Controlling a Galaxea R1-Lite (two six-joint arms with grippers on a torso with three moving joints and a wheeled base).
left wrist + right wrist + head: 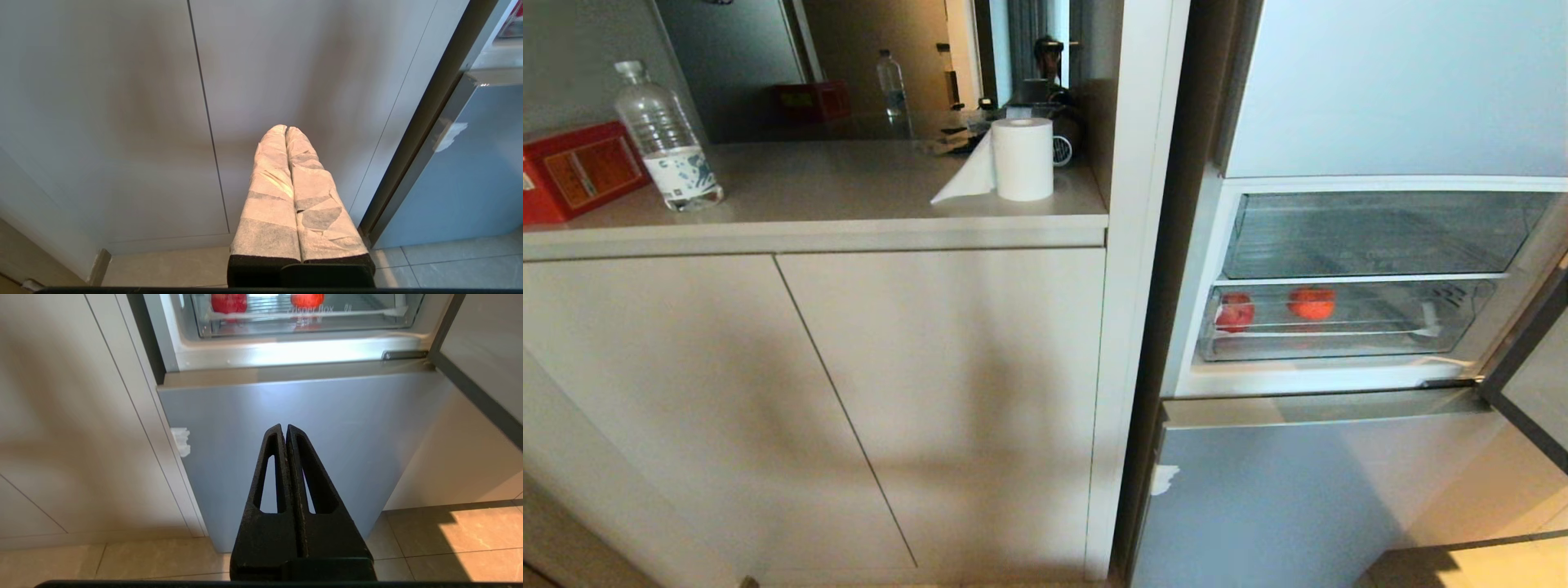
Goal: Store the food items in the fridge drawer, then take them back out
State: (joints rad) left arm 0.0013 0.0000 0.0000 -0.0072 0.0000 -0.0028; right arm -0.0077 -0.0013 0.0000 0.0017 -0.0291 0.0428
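Fingers pressed together on both my grippers: the left gripper [286,130] (wrapped in white tape) faces the cabinet doors [122,122], the right gripper [284,428] the grey lower fridge door [327,424]. I see two red fruits [1235,312] [1312,303] lying apart inside the clear fridge drawer [1339,347].

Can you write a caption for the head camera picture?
Two red fruits sit in a clear drawer of the open fridge.
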